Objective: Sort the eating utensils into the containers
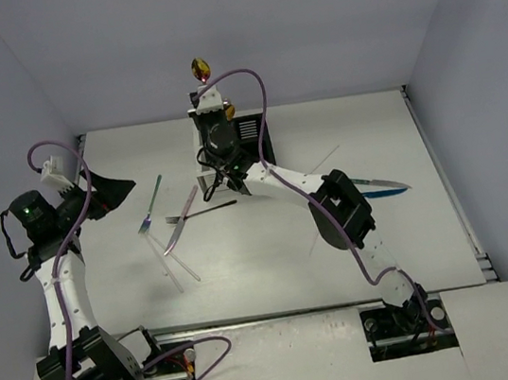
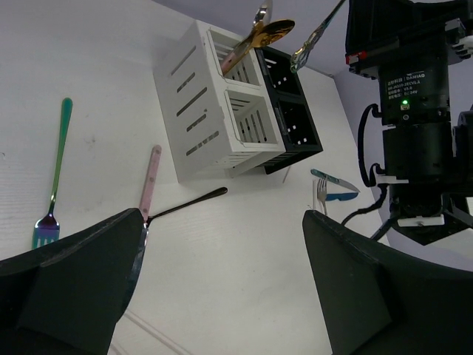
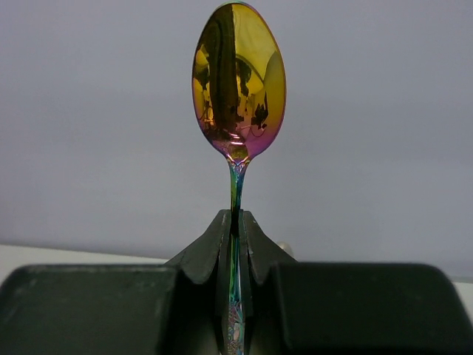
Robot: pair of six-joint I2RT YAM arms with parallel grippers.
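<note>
Top external: high behind the arm bases, looking down on the whole tabletop point(image 1: 276, 273). Left wrist: low by the tabletop's left edge, facing right toward the containers point(image 2: 199, 111), which the top view shares. Right wrist: very close on an upright spoon point(image 3: 238, 81), facing a wall point(image 3: 369, 111).

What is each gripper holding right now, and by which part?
The right gripper is shut on the iridescent spoon, pinching its thin handle with the bowl pointing up. The left gripper is open and holds nothing.
</note>
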